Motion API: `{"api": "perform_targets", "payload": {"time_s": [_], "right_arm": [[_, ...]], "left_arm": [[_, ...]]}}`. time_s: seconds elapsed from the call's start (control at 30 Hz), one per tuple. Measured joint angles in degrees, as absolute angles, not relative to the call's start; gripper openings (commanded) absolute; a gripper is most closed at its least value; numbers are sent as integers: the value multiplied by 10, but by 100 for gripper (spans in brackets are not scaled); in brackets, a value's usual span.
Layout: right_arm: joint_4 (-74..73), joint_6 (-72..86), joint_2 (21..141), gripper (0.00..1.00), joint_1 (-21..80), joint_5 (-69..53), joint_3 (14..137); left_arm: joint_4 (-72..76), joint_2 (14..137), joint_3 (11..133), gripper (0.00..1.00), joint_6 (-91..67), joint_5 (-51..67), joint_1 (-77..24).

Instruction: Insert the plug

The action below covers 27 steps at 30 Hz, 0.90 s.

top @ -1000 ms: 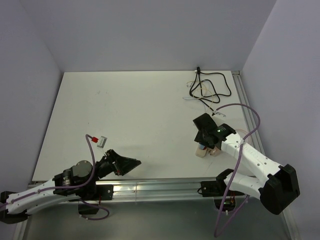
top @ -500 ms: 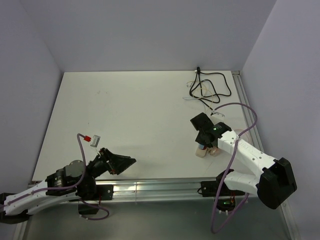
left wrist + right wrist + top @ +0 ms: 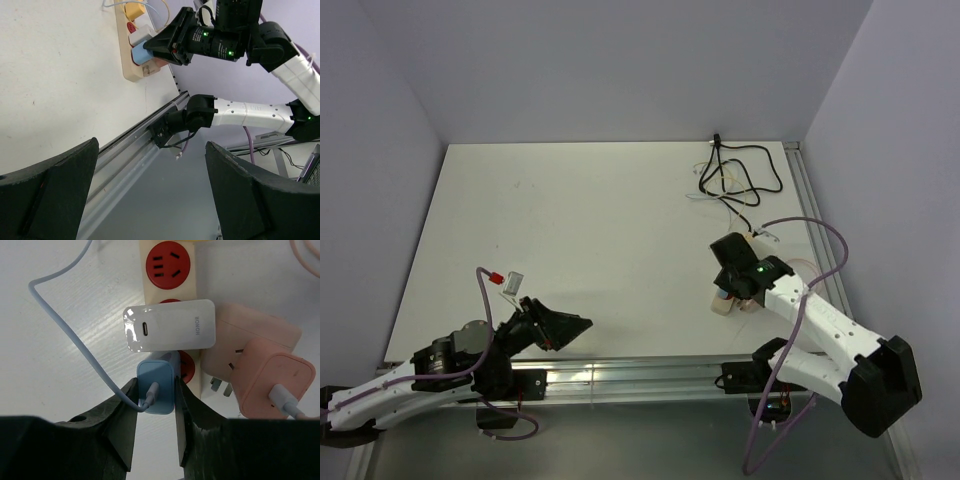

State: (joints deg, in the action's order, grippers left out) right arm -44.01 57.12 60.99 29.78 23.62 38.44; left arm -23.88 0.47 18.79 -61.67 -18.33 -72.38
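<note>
A light-blue plug (image 3: 157,376) with a pale cable stands in a red socket of the cream power strip (image 3: 149,287). My right gripper (image 3: 156,394) is shut on the plug, one finger pressed against each side. From above, the right gripper (image 3: 728,283) hangs over the power strip (image 3: 732,305) at the right front of the table. The left wrist view shows the blue plug (image 3: 140,54) between the black right fingers (image 3: 167,42). My left gripper (image 3: 575,325) is raised at the left front, open and empty, with nothing between the jaws in its own view (image 3: 151,145).
A white charger (image 3: 170,327) sits in the socket just beyond the blue plug. A pink adapter (image 3: 250,337) and a pink plug (image 3: 277,382) lie right of the strip. Tangled black cables (image 3: 740,175) lie at the back right. An aluminium rail (image 3: 620,375) lines the front edge.
My right gripper has shut on the blue plug and shifted slightly. The left arm has drawn back a little toward the near left, still open.
</note>
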Motion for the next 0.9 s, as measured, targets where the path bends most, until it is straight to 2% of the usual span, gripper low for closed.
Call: {"api": "perform_targets", "payload": {"time_s": [0.37,0.5,0.67,0.9], "right_arm": [[-385,568,507,0,194,123,316],[-379,551,538,0,176,94,325],[-375,540,603,0,204,97,360],[-358,542,616,0,216,95,362]], "left_arm": [[-217,5,188,93,-609,-173,-724],[-205,5,188,93,-609,-165,-724],[-204,5,188,93,-609,-164,-724],[-198,5,188,93,-608,-164,-724]]}}
